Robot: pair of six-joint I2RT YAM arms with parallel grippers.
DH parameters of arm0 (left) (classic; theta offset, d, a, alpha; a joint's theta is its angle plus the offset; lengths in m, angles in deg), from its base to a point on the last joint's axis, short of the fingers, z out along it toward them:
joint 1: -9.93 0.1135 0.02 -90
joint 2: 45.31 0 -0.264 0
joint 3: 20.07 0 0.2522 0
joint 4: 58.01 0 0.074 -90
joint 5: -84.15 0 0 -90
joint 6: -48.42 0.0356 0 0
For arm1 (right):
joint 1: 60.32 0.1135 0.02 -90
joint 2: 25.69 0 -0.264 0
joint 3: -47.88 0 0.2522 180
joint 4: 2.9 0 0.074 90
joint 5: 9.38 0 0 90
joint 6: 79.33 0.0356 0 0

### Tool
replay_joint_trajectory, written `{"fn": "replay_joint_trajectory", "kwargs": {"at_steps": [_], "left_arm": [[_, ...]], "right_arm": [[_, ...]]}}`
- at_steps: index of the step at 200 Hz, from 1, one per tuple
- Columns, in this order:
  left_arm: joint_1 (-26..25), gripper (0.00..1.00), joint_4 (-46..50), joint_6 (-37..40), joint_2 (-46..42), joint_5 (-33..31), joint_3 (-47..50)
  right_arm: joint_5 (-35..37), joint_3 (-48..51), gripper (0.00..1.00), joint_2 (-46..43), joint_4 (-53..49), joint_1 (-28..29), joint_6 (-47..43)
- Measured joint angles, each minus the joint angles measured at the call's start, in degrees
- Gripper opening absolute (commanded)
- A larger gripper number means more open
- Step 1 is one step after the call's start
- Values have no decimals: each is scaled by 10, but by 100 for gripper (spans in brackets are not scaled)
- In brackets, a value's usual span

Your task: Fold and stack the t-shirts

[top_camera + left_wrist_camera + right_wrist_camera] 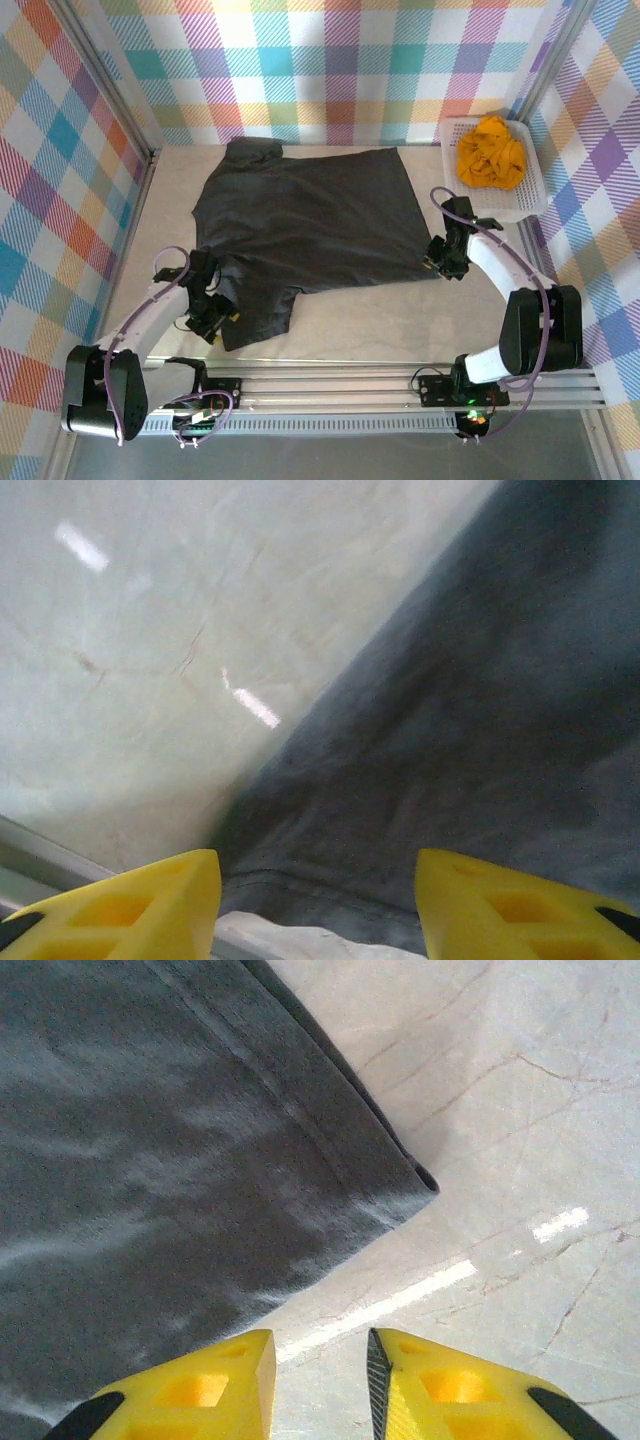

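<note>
at the lower left of the top view, my left gripper [214,316] sat over the near-left edge of the large plain charcoal-grey t-shirt [310,225]. its yellow fingers [150,895] were spread fairly wide, with nothing clamped between them. i judged it was placed there to take that edge for a fold. the shirt lay spread across the middle of the pale marble-look table [380,320], flat enough to fold where it was.

to the right of centre, my right gripper [440,262] hovered just off the shirt's near-right corner. the right wrist view showed its jaws only narrowly parted, with bare table between them and the hemmed corner just beyond the tips. so it held nothing, and i took it to be lining up on that corner. in the upper right of the top view, the mustard-orange t-shirt [492,152] lay bunched in the white plastic mesh basket [535,195], unfolded and waiting its turn.

in both wrist views the fingertips were cut off by the bottom edge. i couldn't tell whether the left tips touched the cloth. the left arm covered part of the shirt's near-left edge from above. the orange shirt was too crumpled to make out its sleeves or collar.
</note>
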Motion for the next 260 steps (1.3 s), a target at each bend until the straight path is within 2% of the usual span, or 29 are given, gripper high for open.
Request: {"fn": "replay_joint_trajectory", "kwargs": {"at_steps": [25, 40, 46, 56, 61, 101, 154, 193, 216, 235, 260], "left_arm": [[-20, 49, -13, -14, 27, 4, 17], [-36, 44, -33, -22, 51, 12, 20], [-43, 34, -39, -28, 61, 17, 19], [-55, 9, -41, -33, 73, 22, 12], [-63, 0, -44, -39, 78, 25, 9], [-123, 0, -83, -77, 72, 40, -17], [-127, 0, -46, -133, -57, 76, -38], [-131, 0, 17, -149, -116, 87, -46], [-141, 0, 37, -147, -116, 86, -60], [-169, 0, 45, -147, -117, 82, -75], [-202, 0, 55, -147, -119, 69, -103]], "right_arm": [[1, 12, 35, 0, -1, 0, 3], [3, 16, 36, 2, 0, -1, 3], [5, 17, 36, 3, 2, -3, 3], [9, 17, 36, 11, 5, -6, 2], [13, 17, 36, 18, 8, -8, 0], [25, 16, 36, 75, 24, -38, -3], [16, 15, 35, 103, 46, -56, 0], [0, 7, 28, 123, 67, -56, 3], [-9, 3, 22, 134, 77, -56, 3], [-15, -2, 9, 138, 83, -56, 2], [-17, -5, 0, 137, 88, -56, 2]]}}
